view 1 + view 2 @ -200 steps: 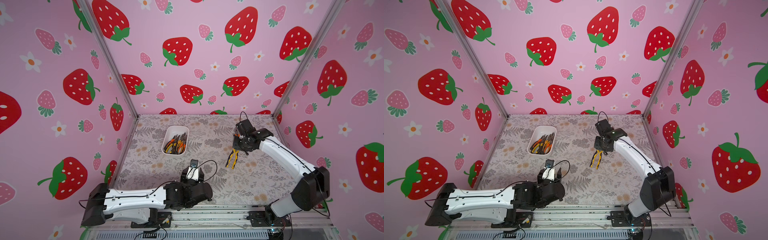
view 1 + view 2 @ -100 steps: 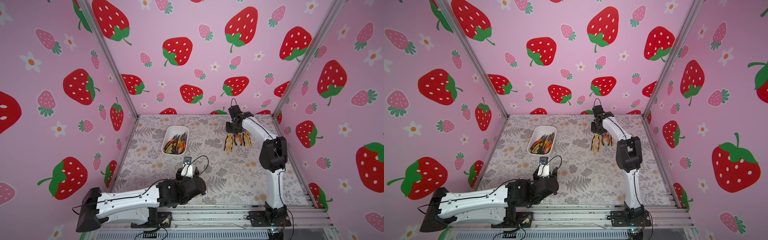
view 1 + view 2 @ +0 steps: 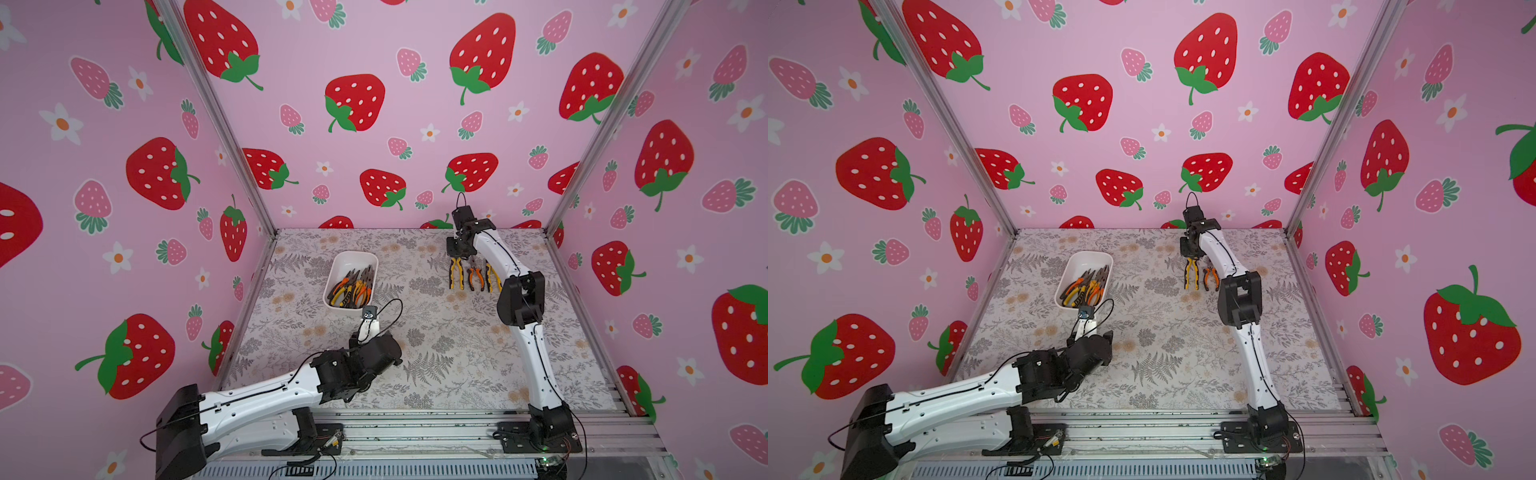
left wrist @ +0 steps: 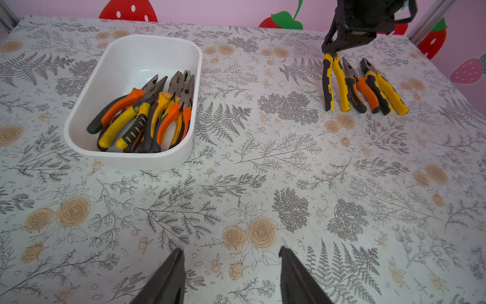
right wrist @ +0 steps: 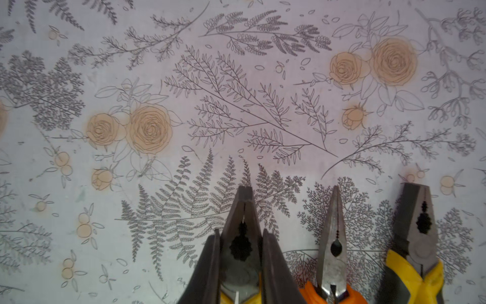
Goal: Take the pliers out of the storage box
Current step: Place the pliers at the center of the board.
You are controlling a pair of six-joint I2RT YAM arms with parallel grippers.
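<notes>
Floral mat [image 4: 263, 163], storage box [image 4: 136, 161] — right fingers [image 5: 207, 268] grip pliers [image 5: 240, 223]

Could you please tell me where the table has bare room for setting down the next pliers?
Bare table runs wide between the box and the row of three pliers, and on to the open left gripper. It is crowded at the row, where the right gripper is shut on the end pliers.

A: What colours are the pliers [image 4: 147, 115]?
B: Yellow-and-black or orange-and-black handles, dark grey heads. The storage box [image 4: 131, 160] is plain white.
A: The bench [image 4: 263, 168]?
B: Pale, with grey ferns and tan roses. The walls [image 3: 291, 62] are pink with red strawberries.
</notes>
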